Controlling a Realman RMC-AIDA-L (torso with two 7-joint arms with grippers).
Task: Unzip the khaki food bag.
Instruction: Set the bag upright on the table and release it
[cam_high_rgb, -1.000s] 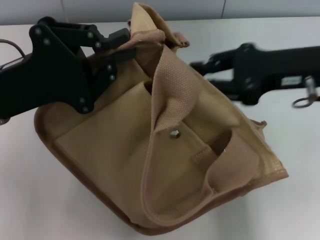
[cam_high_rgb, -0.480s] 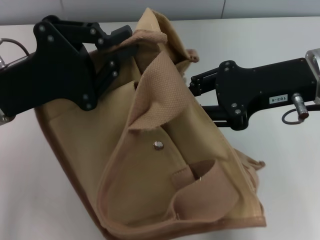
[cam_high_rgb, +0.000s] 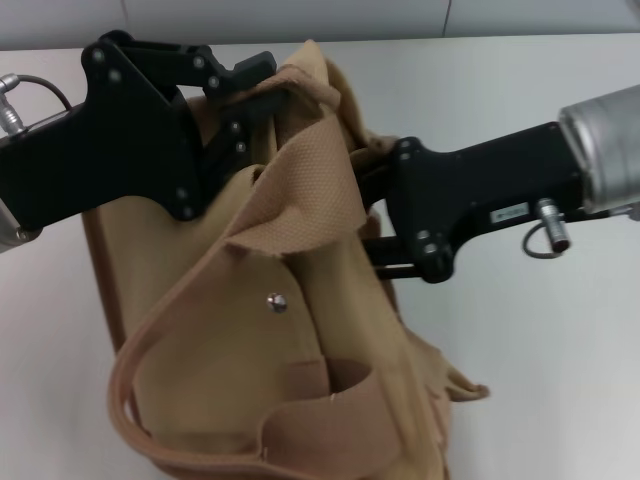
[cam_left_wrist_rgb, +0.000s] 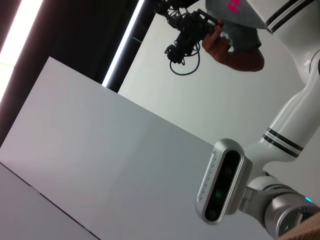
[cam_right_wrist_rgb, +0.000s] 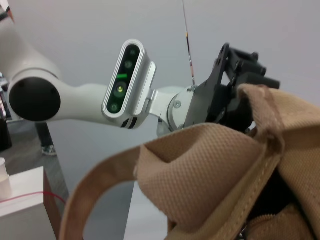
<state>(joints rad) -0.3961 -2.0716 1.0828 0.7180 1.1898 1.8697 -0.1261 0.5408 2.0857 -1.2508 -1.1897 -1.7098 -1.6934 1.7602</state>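
- The khaki food bag (cam_high_rgb: 250, 340) hangs between both arms above the white table (cam_high_rgb: 540, 380), its bottom cut off.
- Left end effector (cam_high_rgb: 262, 85) is clenched on the bag's top edge.
- Right end effector (cam_high_rgb: 372, 195) is buried in cloth; its grip cannot be told.

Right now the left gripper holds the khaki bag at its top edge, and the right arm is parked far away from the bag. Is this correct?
Not quite. In the head view the left gripper does hold the khaki food bag at its top edge, but the right gripper is not parked: it reaches right up against the bag's upper side.
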